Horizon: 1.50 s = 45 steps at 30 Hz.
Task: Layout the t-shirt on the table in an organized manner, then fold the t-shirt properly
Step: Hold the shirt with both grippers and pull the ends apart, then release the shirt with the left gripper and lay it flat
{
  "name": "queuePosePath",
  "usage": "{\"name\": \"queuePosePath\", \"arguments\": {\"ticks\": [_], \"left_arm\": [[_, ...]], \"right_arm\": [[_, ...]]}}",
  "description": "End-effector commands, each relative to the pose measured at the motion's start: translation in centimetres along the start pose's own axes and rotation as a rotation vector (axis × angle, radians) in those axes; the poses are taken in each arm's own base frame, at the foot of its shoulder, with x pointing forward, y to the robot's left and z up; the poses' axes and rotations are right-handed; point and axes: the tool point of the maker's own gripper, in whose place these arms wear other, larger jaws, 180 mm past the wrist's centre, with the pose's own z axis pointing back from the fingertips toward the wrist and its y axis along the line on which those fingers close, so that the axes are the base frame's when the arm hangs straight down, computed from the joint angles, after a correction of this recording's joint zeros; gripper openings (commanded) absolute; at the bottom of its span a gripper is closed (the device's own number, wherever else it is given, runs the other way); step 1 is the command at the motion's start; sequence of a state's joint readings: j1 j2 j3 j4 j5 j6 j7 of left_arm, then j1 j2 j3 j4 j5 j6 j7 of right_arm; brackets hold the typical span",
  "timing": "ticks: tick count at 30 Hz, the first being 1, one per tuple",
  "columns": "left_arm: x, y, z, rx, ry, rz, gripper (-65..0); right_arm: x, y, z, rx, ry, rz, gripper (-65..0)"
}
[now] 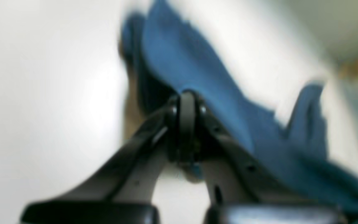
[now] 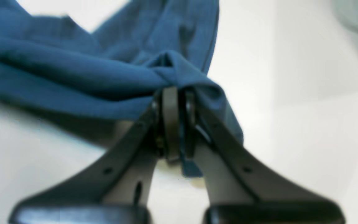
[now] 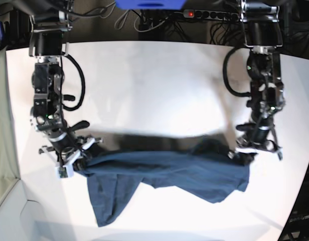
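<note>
The dark navy-blue t-shirt [image 3: 164, 173] hangs stretched between my two grippers above the white table [image 3: 154, 85], with a loose part drooping at the lower left. My right gripper [image 3: 80, 161], on the base view's left, is shut on one bunched edge of the shirt [image 2: 120, 81]; its jaws [image 2: 176, 124] pinch cloth. My left gripper [image 3: 243, 154], on the base view's right, is shut on the other edge; in the blurred left wrist view the shirt [image 1: 216, 93] trails from its closed jaws [image 1: 186, 127].
Black cables and a power strip [image 3: 209, 14] lie behind the table's far edge. The table's curved front edge [image 3: 24, 201] runs at the lower left, with grey floor beyond it.
</note>
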State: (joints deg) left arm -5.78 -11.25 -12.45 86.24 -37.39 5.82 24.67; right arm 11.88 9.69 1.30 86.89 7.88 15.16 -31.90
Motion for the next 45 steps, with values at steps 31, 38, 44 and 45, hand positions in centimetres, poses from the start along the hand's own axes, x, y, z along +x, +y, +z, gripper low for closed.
{"name": "queuePosePath", "arguments": {"ticks": [31,38,44,45], "left_arm": [[-5.5,13.3,18.7,0.115,0.355,0.632,-64.9],[-8.0,13.9,20.5,0.159,0.398,0.669,-64.9],[-9.2,11.5,21.1,0.065,0.491,0.745,-64.7],[-9.2,10.9,21.2,0.037,0.512,0.756,-64.7]], "right_arm": [[-11.2,9.6,9.3,0.358,0.223,0.258,-61.0],[-12.5,10.0,10.7,0.424,0.305,0.363,-48.1],[-11.3,7.8,12.2,0.356,0.275,0.363,-48.1],[-11.1,7.4,12.4,0.341,0.27,0.362,-48.1]]}}
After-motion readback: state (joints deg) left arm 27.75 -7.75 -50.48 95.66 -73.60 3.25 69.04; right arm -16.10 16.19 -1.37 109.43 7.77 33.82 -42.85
